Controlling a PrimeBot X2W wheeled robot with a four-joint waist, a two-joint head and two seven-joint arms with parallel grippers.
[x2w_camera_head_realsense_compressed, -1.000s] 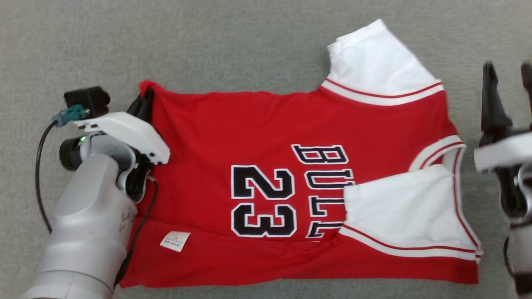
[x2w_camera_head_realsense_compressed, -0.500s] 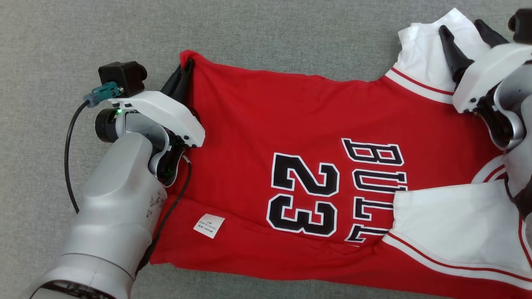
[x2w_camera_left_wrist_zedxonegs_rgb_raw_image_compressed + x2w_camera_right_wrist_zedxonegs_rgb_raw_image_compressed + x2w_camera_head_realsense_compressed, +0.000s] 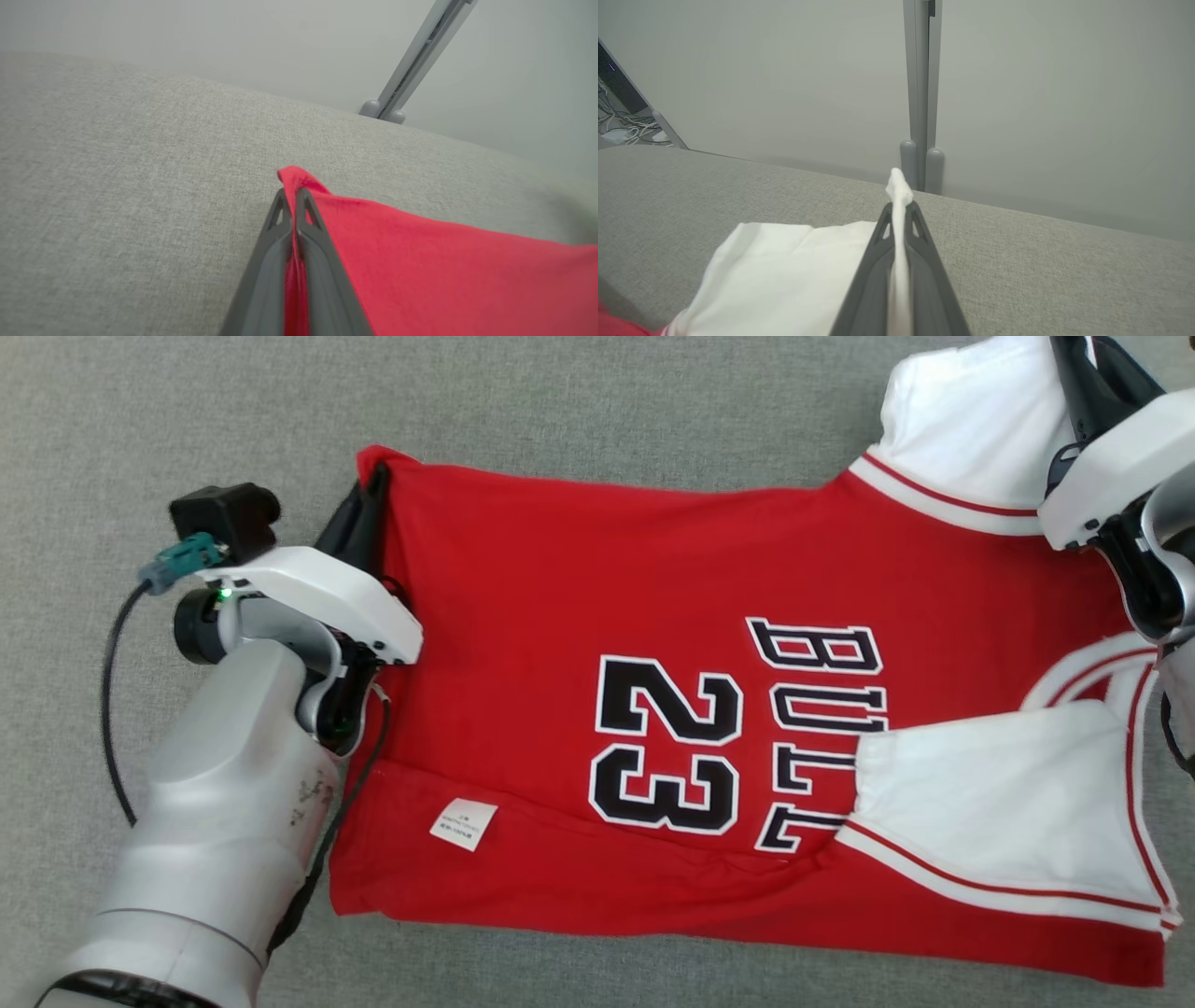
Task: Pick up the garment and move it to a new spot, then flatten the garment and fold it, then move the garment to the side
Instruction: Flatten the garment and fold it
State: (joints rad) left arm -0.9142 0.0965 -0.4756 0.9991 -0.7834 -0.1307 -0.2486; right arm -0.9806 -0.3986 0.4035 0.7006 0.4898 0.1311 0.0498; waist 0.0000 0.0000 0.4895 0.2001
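Note:
The garment [image 3: 597,579] is a red jersey with white sleeves and black "23" lettering, spread flat on the grey cloth surface. My left gripper [image 3: 373,490] is shut on its far left hem corner; the left wrist view shows the red cloth [image 3: 420,266] pinched between the fingers at my left gripper [image 3: 292,200]. At the top right my right gripper [image 3: 1083,373] is shut on the far white sleeve [image 3: 971,429]. In the right wrist view a tuft of white sleeve [image 3: 784,270] sticks out past the closed tips of my right gripper [image 3: 899,210].
A white care label [image 3: 463,823] lies on the folded near hem. The near white sleeve [image 3: 990,803] is folded over the chest. The grey cloth surface [image 3: 579,401] runs on beyond the garment. A grey post [image 3: 920,93] stands behind the far edge.
My right gripper has come in from the right, reached the far white sleeve and closed on it. The head camera has shifted. My left gripper keeps its hold on the hem corner.

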